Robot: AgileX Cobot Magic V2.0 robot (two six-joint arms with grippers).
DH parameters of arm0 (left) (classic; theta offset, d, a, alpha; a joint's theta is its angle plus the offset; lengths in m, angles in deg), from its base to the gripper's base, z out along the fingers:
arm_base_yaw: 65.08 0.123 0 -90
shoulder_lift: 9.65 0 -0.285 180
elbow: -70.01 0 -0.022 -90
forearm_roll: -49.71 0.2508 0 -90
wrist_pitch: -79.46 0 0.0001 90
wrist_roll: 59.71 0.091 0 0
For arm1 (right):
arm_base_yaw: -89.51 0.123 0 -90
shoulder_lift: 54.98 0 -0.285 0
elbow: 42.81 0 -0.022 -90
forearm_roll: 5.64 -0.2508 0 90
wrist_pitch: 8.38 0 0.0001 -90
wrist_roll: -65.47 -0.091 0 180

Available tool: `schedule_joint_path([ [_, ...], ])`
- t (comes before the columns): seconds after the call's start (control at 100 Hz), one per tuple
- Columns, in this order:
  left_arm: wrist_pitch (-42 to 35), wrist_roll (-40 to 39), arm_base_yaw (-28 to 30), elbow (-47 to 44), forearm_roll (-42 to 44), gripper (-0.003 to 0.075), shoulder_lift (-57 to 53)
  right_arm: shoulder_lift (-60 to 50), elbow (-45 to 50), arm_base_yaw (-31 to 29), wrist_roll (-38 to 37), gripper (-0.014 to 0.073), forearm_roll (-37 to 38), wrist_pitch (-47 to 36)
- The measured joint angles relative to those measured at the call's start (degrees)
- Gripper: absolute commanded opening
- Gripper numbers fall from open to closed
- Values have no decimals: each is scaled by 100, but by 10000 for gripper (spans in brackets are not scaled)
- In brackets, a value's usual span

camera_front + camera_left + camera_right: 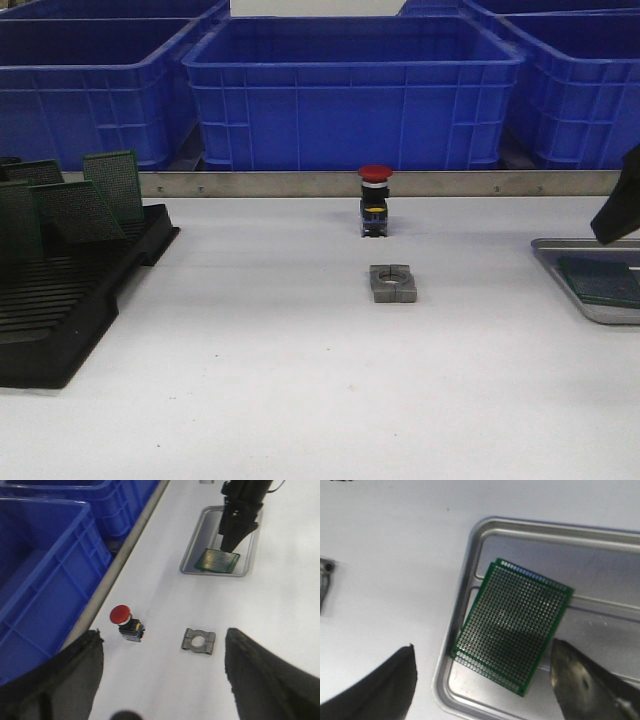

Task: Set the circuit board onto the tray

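A white table (300, 380) seen from the front, with big blue plastic bins (350, 90) lined up along its far edge at twelve o'clock. At nine o'clock sits a black slotted rack (70, 300) holding several green perforated boards (112, 185) upright and leaning. Near the centre stands a red-capped push button (375, 200), and just in front of it, apart from it, lies a small grey metal clamp block (392, 283).

At three o'clock, cut off by the picture's edge, lies the silver-grey tray (560, 262). The green circuit board (512, 622) rests flat inside the tray, skewed to its sides, one corner close against the tray's rim. It lies alone in the tray.

The right gripper (485, 685) hovers above the tray, jaws spread wide, one finger over the table and one over the tray, touching nothing. The left gripper (162, 680) hangs over the table's middle, jaws also spread and empty.
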Motion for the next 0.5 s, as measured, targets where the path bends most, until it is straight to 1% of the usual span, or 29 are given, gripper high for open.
schedule_joint_path([
  [0.03,-40,-79,62,0,17,372,-76,-134,0,0,0,499,15,56],
  [0.08,-127,-234,185,0,96,295,-224,-344,0,0,0,402,41,115],
  [0.11,-149,-352,262,0,165,225,-315,-479,0,0,0,310,54,129],
  [0.12,-149,-378,302,0,182,210,-359,-547,0,0,0,290,54,137],
  [0.13,-164,-403,322,0,229,195,-382,-581,0,0,0,251,54,150],
  [0.14,-164,-454,364,0,253,162,-429,-616,0,0,0,230,54,151],
  [0.15,-164,-479,385,0,307,146,-451,-688,0,0,0,210,64,168],
  [0.18,-164,-616,472,0,424,63,-541,-836,0,0,0,111,64,193],
  [0.19,-164,-644,517,0,452,46,-585,-911,0,0,0,91,64,203],
  [0.2,-164,-673,539,0,513,29,-607,-948,0,0,0,52,64,221],
  [0.21,-164,-734,584,0,541,-3,-653,-985,0,0,0,34,64,222],
  [0.22,-164,-765,607,0,598,-19,-674,-1059,0,0,0,16,64,240],
  [0.25,-164,-929,696,0,707,-20,-761,-1205,0,0,0,-69,64,297],
  [0.28,-164,-1051,804,0,794,-20,-866,-1352,0,0,0,-131,65,354],
  [0.33,-164,-1256,955,-12,880,-20,-1009,-1632,0,0,0,-113,76,480],
  [0.42,-198,-1535,1222,-175,931,-20,-1310,-2033,13,0,0,-113,101,658],
  [0.5,-496,-1645,1393,-451,941,-20,-1611,-2440,119,78,8,-113,113,636],
])
